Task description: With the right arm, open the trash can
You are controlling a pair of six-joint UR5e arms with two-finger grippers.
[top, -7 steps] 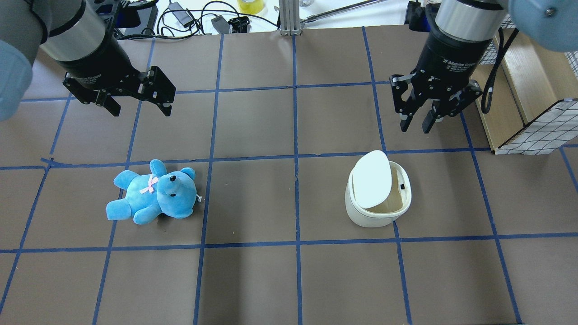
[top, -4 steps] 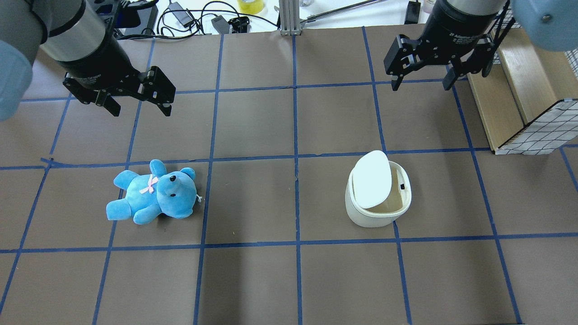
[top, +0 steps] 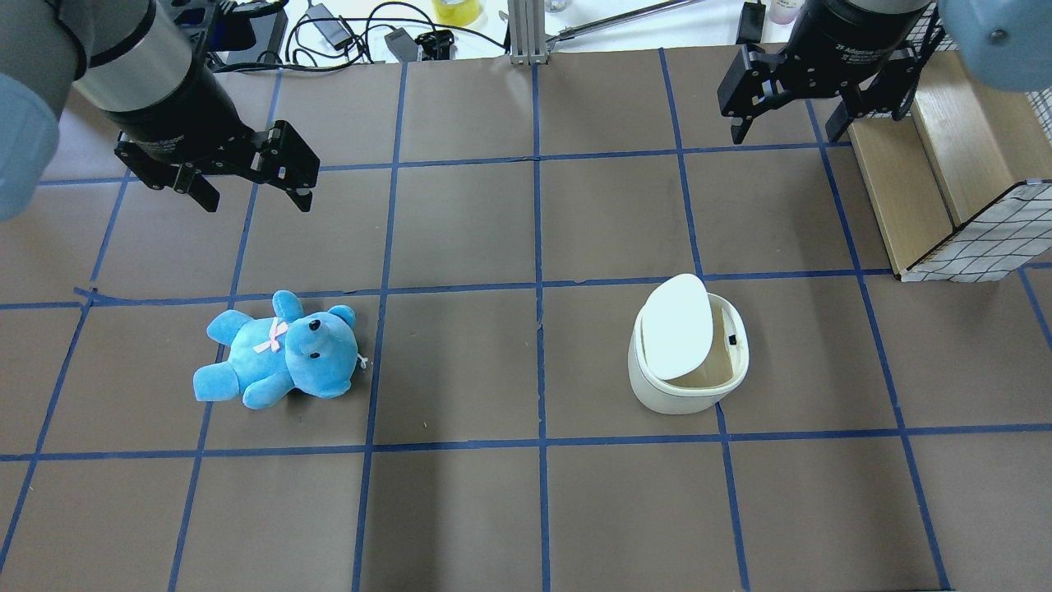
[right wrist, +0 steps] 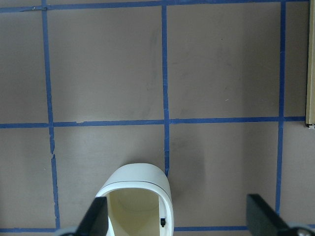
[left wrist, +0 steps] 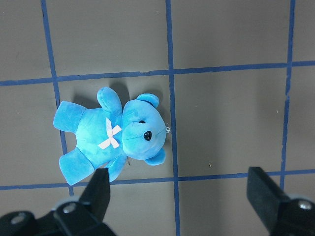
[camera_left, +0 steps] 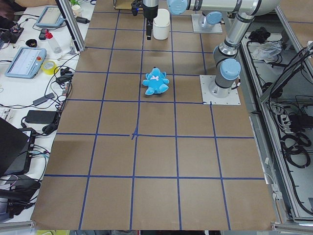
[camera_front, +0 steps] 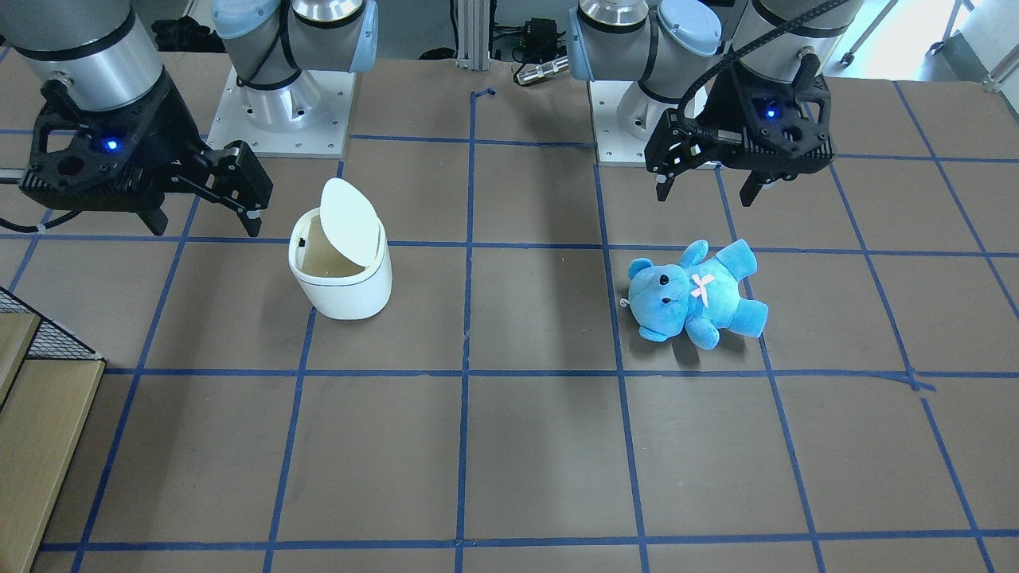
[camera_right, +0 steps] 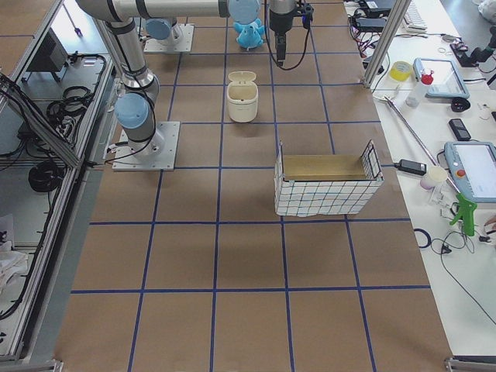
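Brown, blue-taped table (top: 493, 510) with trash can (top: 682, 396), blue teddy bear (top: 279, 362), wire-sided crate (top: 974, 247).

smooth plastic trash can (top: 675, 396), plush bear (top: 275, 360)

Bright even light, soft shadows, pics mostly sharp.

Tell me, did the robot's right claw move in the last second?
Yes. In the overhead view the right gripper has pulled back from the trash can, going past the blue tape line beyond it, and its fingers have spread wide.
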